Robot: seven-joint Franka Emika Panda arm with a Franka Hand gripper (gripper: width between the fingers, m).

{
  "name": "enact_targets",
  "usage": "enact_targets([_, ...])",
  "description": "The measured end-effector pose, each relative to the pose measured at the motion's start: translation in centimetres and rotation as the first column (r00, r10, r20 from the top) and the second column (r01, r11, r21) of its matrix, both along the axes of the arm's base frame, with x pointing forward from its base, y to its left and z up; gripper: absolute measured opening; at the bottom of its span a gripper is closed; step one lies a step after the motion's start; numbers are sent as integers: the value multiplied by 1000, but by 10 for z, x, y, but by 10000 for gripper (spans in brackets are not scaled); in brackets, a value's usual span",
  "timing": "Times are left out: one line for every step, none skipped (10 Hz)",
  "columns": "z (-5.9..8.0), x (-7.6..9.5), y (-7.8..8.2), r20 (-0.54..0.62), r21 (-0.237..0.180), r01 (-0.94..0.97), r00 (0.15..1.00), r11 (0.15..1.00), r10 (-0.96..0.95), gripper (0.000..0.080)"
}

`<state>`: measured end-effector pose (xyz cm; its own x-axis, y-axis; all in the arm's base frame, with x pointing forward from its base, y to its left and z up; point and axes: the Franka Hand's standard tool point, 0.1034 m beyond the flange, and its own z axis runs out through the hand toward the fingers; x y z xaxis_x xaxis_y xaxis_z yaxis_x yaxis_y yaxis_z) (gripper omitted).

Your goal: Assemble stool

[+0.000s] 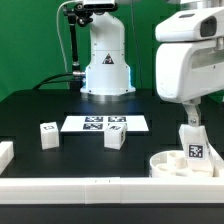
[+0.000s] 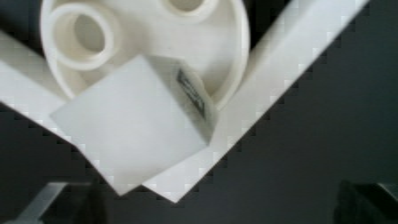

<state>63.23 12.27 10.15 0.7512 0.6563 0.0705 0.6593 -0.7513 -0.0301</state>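
The stool's round white seat (image 1: 172, 166) lies at the exterior view's lower right, pushed into the corner of the white border rails. One blocky white leg (image 1: 193, 146) with a tag stands on it. My gripper (image 1: 190, 116) hangs just above that leg, with its jaws wide apart and nothing between them. In the wrist view the leg (image 2: 128, 122) stands against the seat (image 2: 134, 40), which shows round holes. My gripper (image 2: 205, 205) shows there only as dark blurred fingertips (image 2: 43, 205) at the picture's edge. Two more loose legs stand on the table, one (image 1: 48, 135) on the exterior view's left and one (image 1: 115, 138) near the middle.
The marker board (image 1: 104, 124) lies flat on the black table in front of the robot base (image 1: 105, 70). White border rails (image 1: 90, 187) run along the front edge and form a corner round the seat (image 2: 294, 70). A short white block (image 1: 5, 152) sits at the left edge.
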Motion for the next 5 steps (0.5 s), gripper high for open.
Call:
enact_targets([-3,3,-2,-13,-19,-127,992,992,127,648])
enact_targets([-6,6,-2,-23,-33,-213,977,976,213,648])
enact_targets([-8,9,-2,-32,-46,-281,960,959,280,648])
enact_targets([-10,10,-3,-50,-54,-340,940,939,338,648])
enact_targets([-13,11,-4,-55,-55,-381,924,923,378,648])
